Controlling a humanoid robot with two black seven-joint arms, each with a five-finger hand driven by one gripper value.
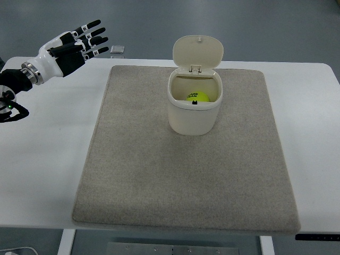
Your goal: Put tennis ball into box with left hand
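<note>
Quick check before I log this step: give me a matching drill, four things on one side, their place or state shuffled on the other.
1. tennis ball
2. lid
3. left hand
4. mat

a. flipped up, open
b. spread flat under the box
c. inside the box
d. empty, fingers spread, over the table's far left corner

Pairs: 1-c, 2-a, 3-d, 4-b

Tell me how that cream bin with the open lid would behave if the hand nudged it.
The bin looks like thin plastic, so probably light and easy to slide on the mat. Its raised lid may make it tip backward. The tennis ball inside would likely roll.
</note>
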